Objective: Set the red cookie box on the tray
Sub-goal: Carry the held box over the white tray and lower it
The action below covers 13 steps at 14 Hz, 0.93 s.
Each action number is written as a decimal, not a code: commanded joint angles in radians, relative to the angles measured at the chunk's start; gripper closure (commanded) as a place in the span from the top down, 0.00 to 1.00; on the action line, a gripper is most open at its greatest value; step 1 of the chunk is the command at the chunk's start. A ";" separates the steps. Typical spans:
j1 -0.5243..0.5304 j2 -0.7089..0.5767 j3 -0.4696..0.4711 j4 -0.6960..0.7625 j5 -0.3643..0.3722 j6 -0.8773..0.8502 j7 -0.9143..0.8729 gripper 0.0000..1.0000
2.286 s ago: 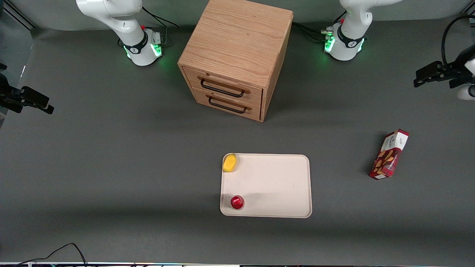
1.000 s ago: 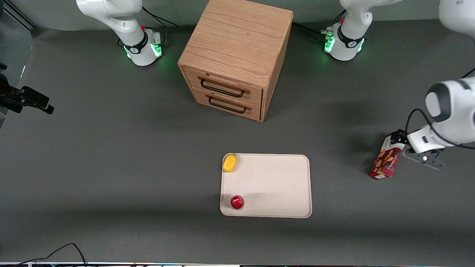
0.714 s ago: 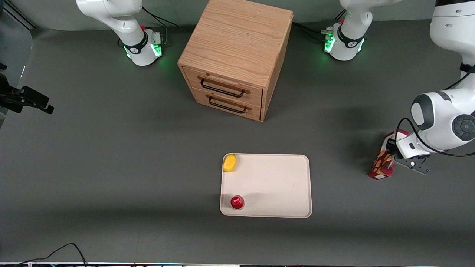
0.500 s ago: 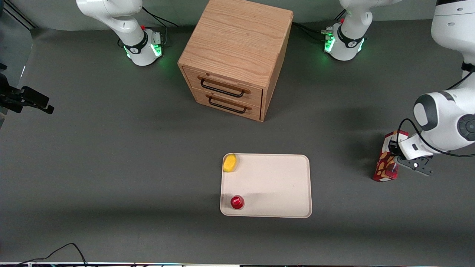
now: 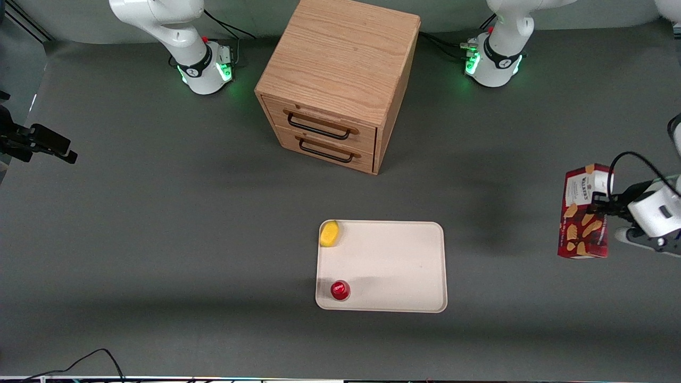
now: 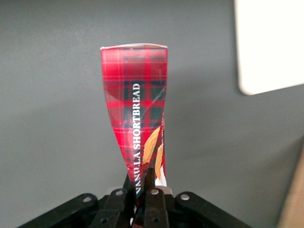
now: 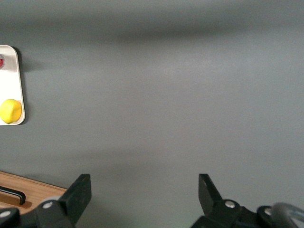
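Red tartan cardboard cookie box (image 5: 583, 213) is hanging above the grey table (image 5: 159, 213) w/ the black two-finger gripper (image 6: 141, 189) pinching it narrowly. It's sitting toward the working arm's end, well apart from the flat beige rectangular tray (image 5: 393, 266), which is carrying a yellow lemon (image 5: 329, 233) & small round red can (image 5: 340, 290).

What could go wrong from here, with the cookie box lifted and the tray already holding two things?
The gripper pinches the red cookie box at one thin edge, and the card looks twisted, so it may slip or swing during the carry. On the tray, the red can and lemon occupy the parked arm's end; a drop there could knock them.
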 commanded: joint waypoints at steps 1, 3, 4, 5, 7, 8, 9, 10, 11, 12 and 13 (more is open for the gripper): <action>-0.010 0.030 -0.144 0.104 0.003 -0.081 -0.335 0.00; -0.022 0.067 -0.271 0.082 0.033 0.017 -0.495 0.00; -0.025 0.094 -0.320 0.044 0.041 0.112 -0.543 0.00; -0.029 0.131 -0.354 0.006 0.059 0.220 -0.563 0.00; -0.053 0.208 -0.379 -0.074 0.136 0.424 -0.607 0.00; -0.062 0.243 -0.388 -0.109 0.191 0.517 -0.659 0.00; -0.064 0.278 -0.402 -0.140 0.263 0.600 -0.710 0.00; -0.071 0.354 -0.416 -0.156 0.390 0.704 -0.804 0.00; -0.081 0.386 -0.416 -0.156 0.456 0.750 -0.874 0.00; -0.088 0.400 -0.416 -0.159 0.504 0.781 -0.938 0.02; -0.088 0.409 -0.416 -0.160 0.524 0.787 -0.959 0.95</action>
